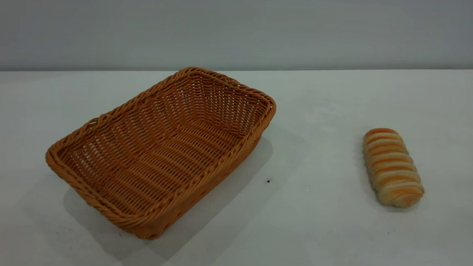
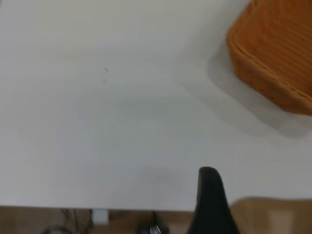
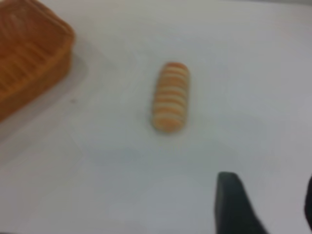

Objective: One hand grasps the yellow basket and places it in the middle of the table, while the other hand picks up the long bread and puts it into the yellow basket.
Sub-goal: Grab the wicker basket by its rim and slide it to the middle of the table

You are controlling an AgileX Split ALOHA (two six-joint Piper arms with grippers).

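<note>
The yellow basket (image 1: 161, 150) lies empty on the table (image 1: 316, 214), left of its middle, turned at an angle. The long bread (image 1: 392, 167) lies on the table to the right, well apart from the basket. Neither gripper shows in the exterior view. My left gripper (image 2: 263, 187) hovers near the table's edge, away from the basket's corner (image 2: 273, 53); only one dark finger (image 2: 209, 195) shows, with nothing beside it. My right gripper (image 3: 270, 195) is open and empty above the table, short of the bread (image 3: 170, 96).
A grey wall runs behind the table's far edge. A small dark speck (image 1: 268, 181) sits between basket and bread. The left wrist view shows the table's edge with floor and cables (image 2: 151, 226) beyond it.
</note>
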